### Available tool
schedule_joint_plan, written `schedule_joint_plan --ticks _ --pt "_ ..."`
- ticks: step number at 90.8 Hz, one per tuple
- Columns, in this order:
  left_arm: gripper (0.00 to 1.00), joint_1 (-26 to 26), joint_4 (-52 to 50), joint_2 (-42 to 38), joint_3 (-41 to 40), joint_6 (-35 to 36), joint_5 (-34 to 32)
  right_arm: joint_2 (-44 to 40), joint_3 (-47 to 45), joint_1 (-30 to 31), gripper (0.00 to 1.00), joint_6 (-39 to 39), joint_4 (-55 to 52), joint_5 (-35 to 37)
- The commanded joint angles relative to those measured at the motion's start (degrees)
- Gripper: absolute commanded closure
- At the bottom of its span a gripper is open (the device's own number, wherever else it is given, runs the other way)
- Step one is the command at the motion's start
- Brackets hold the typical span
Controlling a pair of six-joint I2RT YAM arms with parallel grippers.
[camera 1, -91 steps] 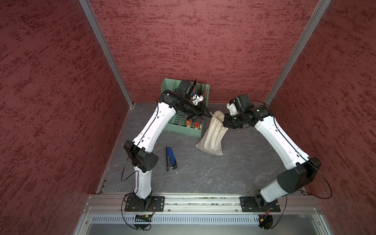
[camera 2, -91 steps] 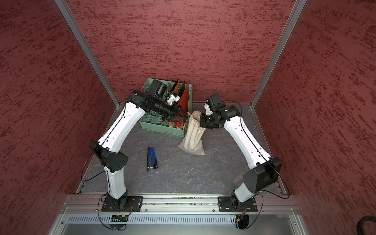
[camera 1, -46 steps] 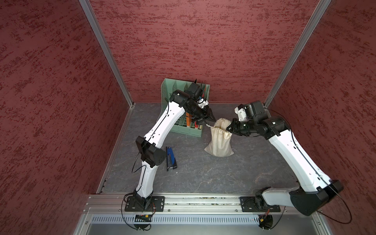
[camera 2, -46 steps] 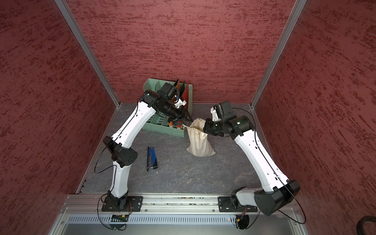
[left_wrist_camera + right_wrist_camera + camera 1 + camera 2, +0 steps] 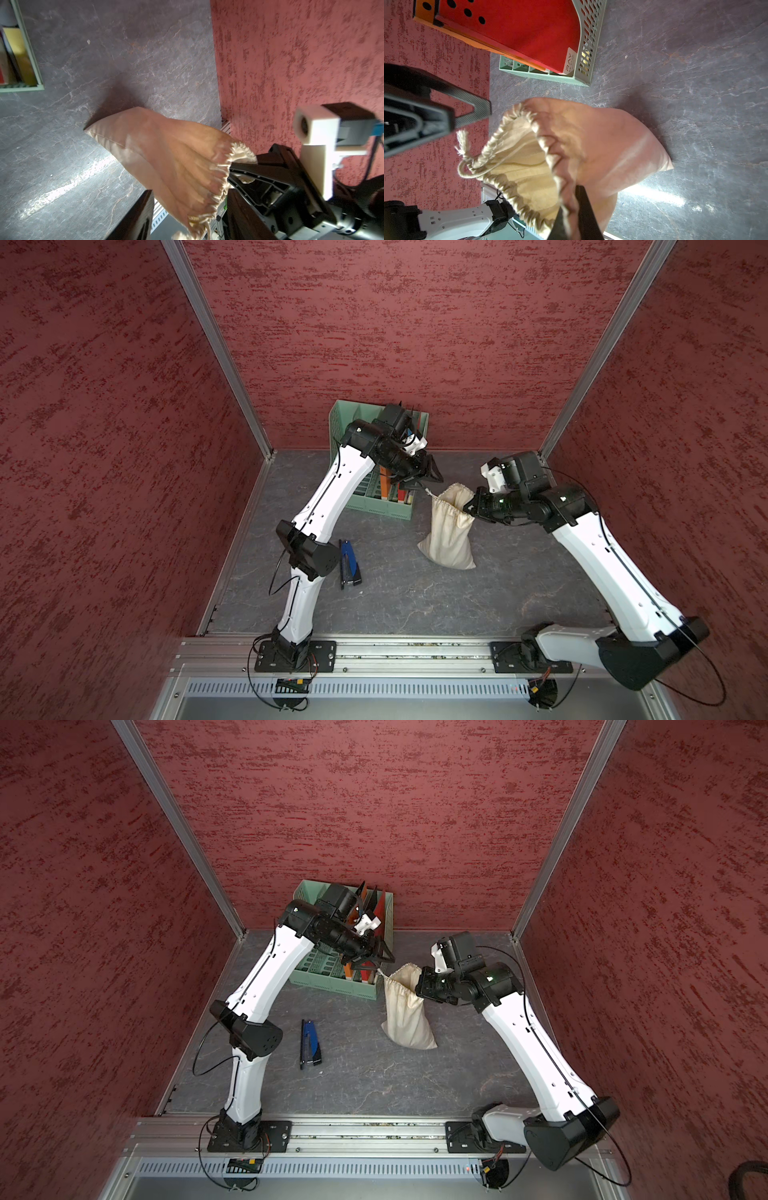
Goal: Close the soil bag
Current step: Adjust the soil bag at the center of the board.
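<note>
The soil bag [image 5: 166, 149] is cut off at the left wrist view's edge; the green rack [image 5: 380, 509] is partly hidden by the left arm [image 5: 332, 493].

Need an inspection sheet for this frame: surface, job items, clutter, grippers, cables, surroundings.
Surface: grey slate-look table; no spill seen.
Job's things: bag has its base on the table and its neck held up; the mouth is open, not drawn shut. The cord end hangs loose.
Clutter: blue stapler lies flat near the left arm; green rack with folders stands by the back wall.
Grippers: left gripper jaws open beside the cord, holding nothing; right gripper jaws shut on the bag rim.
Cables: black cables loop along both arms, away from the bag.
Surroundings: red walls on three sides, metal rail in front.
</note>
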Motion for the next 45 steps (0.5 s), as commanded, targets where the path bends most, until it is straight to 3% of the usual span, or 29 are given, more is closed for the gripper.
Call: schedule_joint_plan --ticks 1,20,35,45 --pt "0.38 1.6 1.9 -0.3 1.0 2.9 4.6 0.5 7.0 0.4 0.95 -4.7 1.0 0.8" --pt "0.34 0.7 -0.7 0.2 1.4 9.7 6.7 4.0 13.8 0.5 0.96 -9.3 -0.5 -3.7" --pt "0.32 1.8 -0.8 0.1 4.3 11.1 4.4 5.1 18.7 0.5 0.96 -14.9 -2.7 -7.1" --pt "0.31 1.2 1.8 -0.7 5.1 11.2 6.5 6.2 21.2 0.4 0.97 -17.8 -4.2 -10.3"
